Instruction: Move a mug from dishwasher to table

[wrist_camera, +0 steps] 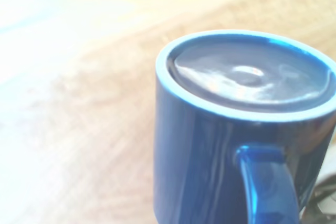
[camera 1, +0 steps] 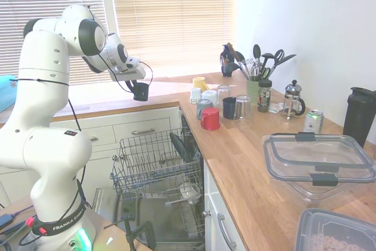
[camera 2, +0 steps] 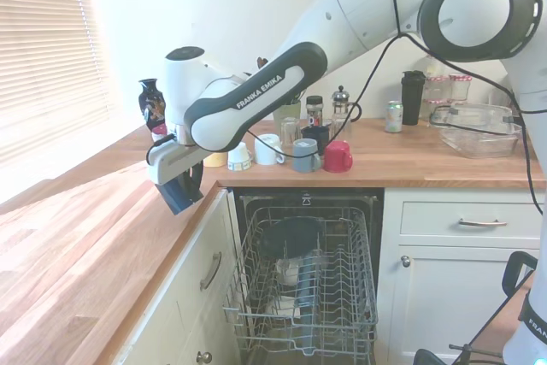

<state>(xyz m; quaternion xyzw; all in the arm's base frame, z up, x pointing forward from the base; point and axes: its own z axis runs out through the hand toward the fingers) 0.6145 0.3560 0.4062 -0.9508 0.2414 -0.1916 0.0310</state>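
Now the fingers (camera 2: pixel 182 195) are clamping the mug (camera 2: pixel 181 197), which is hanging upside down, base toward the wrist camera, well above the table (camera 2: pixel 77 254) near its front edge, left of the open dishwasher (camera 2: pixel 303 284). The arm is reaching out with the wrist angling down; lowering straight down looks like the coming move.

So the tool (camera 2: pixel 181 196) has the mug (camera 2: pixel 182 193) up over the counter (camera 2: pixel 77 254), on the stretch by the window. The dishwasher (camera 1: pixel 155 168) sits below in the corner, door folded down, rack (camera 2: pixel 303 284) pulled out. Further along the other stretch there's a bunch of cups (camera 1: pixel 214 107), with a utensil pot (camera 1: pixel 254 89) behind them and food tubs (camera 1: pixel 317 160) nearer the camera.
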